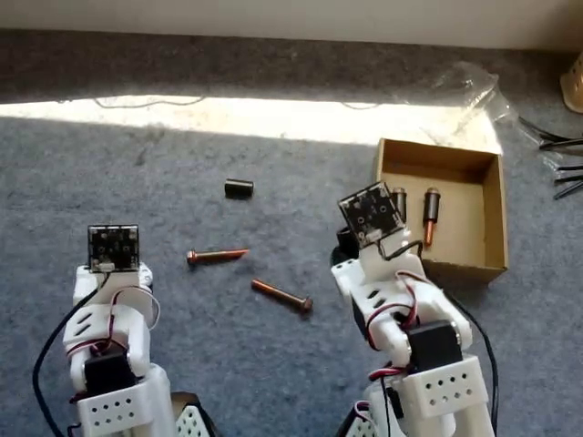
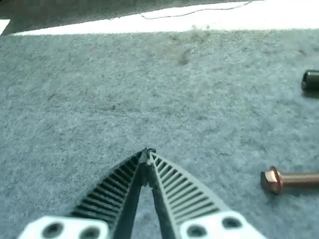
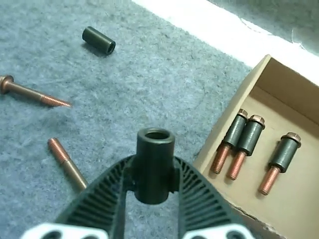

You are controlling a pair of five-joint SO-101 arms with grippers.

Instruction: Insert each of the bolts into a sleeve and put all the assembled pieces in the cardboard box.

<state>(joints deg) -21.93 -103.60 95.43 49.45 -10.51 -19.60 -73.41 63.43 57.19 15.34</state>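
Observation:
My right gripper (image 3: 153, 172) is shut on a black sleeve (image 3: 155, 162), held upright just above the grey carpet beside the cardboard box (image 3: 281, 79). Three bolts with sleeves on them (image 3: 245, 144) lie inside the box (image 1: 492, 218). A loose black sleeve (image 1: 239, 188) lies farther back. Two bare copper bolts (image 1: 217, 256) (image 1: 282, 295) rest on the carpet between the arms. My left gripper (image 2: 147, 157) is shut and empty, low over the carpet, with one bolt's head (image 2: 271, 180) off to its side.
A clear plastic bag (image 1: 474, 86) lies behind the box, and black cable ties (image 1: 560, 164) sit at the far right. A sunlit strip (image 1: 228, 116) crosses the carpet at the back. Open carpet lies ahead of the left arm (image 1: 114, 309).

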